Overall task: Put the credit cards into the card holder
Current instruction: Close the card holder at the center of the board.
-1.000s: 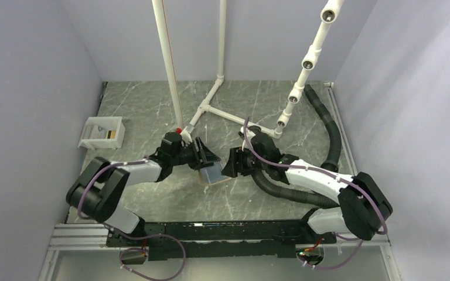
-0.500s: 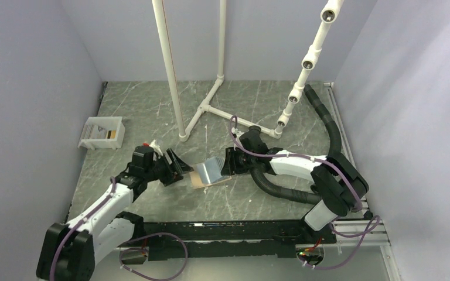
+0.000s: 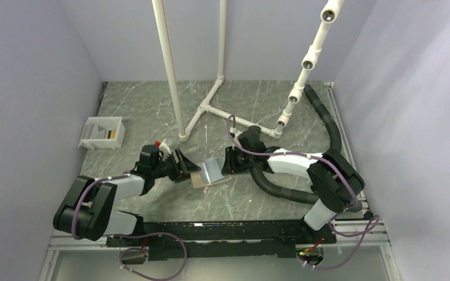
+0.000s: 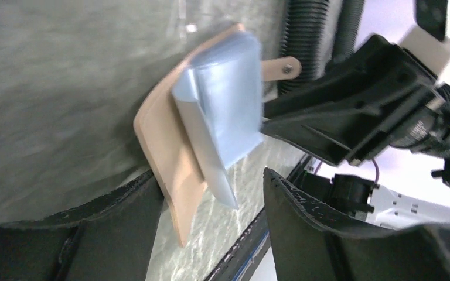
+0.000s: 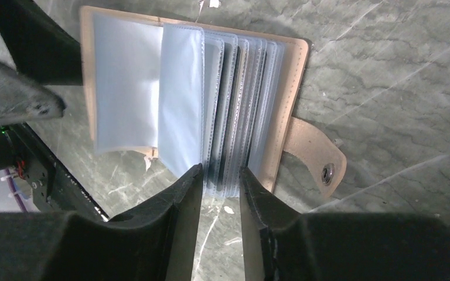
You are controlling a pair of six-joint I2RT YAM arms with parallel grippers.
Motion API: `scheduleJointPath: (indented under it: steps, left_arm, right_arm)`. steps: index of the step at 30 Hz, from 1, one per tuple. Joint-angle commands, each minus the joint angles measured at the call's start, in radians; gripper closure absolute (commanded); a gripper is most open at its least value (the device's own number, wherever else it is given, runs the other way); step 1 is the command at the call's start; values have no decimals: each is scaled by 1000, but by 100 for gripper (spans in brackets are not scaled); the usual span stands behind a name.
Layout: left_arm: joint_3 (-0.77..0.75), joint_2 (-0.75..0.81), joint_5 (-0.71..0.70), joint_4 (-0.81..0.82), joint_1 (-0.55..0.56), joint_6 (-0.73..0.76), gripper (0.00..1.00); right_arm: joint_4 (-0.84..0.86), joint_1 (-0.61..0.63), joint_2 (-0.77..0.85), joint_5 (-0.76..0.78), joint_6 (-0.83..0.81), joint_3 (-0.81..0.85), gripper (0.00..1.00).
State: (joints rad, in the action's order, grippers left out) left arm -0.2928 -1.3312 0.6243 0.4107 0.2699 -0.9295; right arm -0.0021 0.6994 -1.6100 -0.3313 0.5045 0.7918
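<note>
The card holder [image 3: 211, 171] lies open on the table, tan cover down, bluish-grey plastic pockets fanned upward. In the right wrist view [image 5: 190, 99] my right gripper [image 5: 221, 178] is nearly closed, with the ends of several middle pockets between its fingertips. My left gripper [image 4: 211, 205] is open, and the tan cover's near edge [image 4: 173, 175] sits between its jaws, close to the left finger. In the top view the left gripper [image 3: 183, 167] is at the holder's left edge and the right gripper [image 3: 228, 161] at its right edge. The credit cards [image 3: 112, 134] show only as a dark patch in the white tray.
The white tray [image 3: 96, 140] stands at the far left near the wall. A white pipe frame [image 3: 211, 105] rises behind the holder. A black corrugated hose [image 3: 281, 190] curls on the table by the right arm. The holder's tab with its snap [image 5: 322, 164] sticks out to the right.
The left arm drew back to the left, then returned to the holder's left edge. The holder dropped from being held up between both grippers to lying open on the table.
</note>
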Motion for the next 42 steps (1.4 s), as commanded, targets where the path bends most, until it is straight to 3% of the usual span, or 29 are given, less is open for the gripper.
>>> scheduleJointPath:
  steps: [1,4,11,18,21,27,36,42]
  left_arm:
    - [-49,-7,72,166,66,5,34]
    - [-101,-6,54,132,114,20,37]
    - [-153,-114,30,238,180,-2,39]
    - [-197,-305,63,404,189,-60,43]
    - [-213,-340,68,422,190,-67,43]
    - [-228,-350,62,407,202,-62,43]
    - [-236,-396,70,436,218,-76,43]
    - [-246,-420,69,438,222,-76,43]
  right_arm:
    - [17,-2,-14,-6,-12,38,72]
    - [14,-1,-7,-6,-11,35,77]
    - [-22,-1,23,5,7,31,76]
    - [-22,-21,143,24,66,-15,54]
    - [33,-21,174,-32,91,-48,51]
    - [115,-21,143,-92,141,-67,55]
    - [36,-23,82,-12,106,-23,53]
    - [62,-23,47,-25,115,-33,66]
